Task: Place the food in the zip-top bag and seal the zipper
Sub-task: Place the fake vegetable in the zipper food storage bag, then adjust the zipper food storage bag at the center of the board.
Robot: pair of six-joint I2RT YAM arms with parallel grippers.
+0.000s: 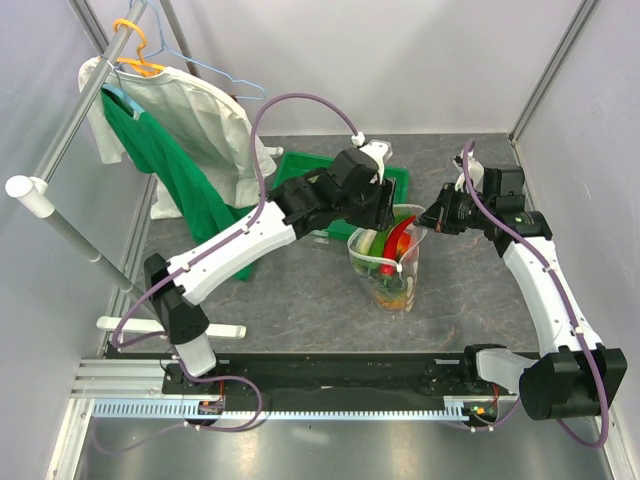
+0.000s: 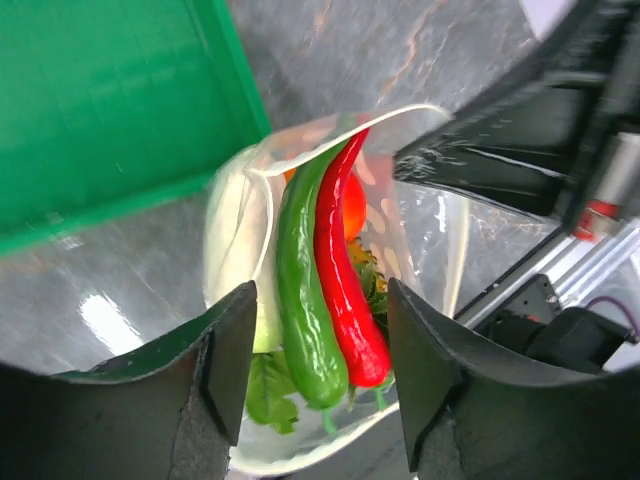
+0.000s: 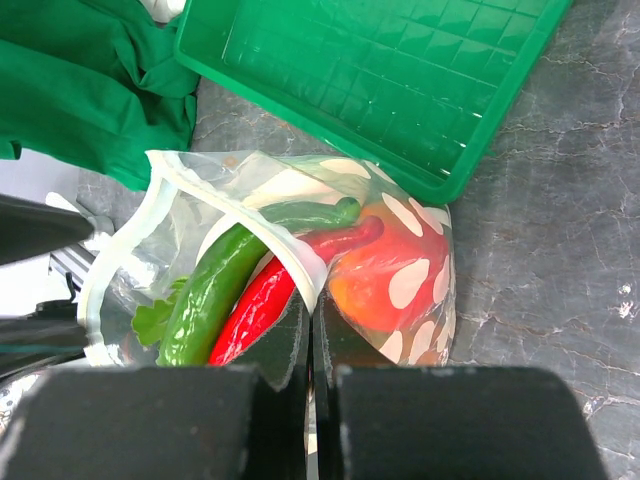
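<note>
Reads zip-top bag (image 3: 410, 285) as limp, slick film, likely best pinched at stiffer zipper (image 3: 250, 225) (right gripper (image 3: 312, 330) clamped there; left gripper (image 2: 320, 305) wide, empty).

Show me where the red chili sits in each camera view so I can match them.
Top external: the red chili pokes from the mouth of the zip-top bag, mid-table.
Left wrist: mid-frame, right of the green pepper, between the open left tool's fingers.
Right wrist: lower left of centre, beside the same pepper, inside the bag.
Shared landmark: the green tray, just beyond the bag in all three.
</note>
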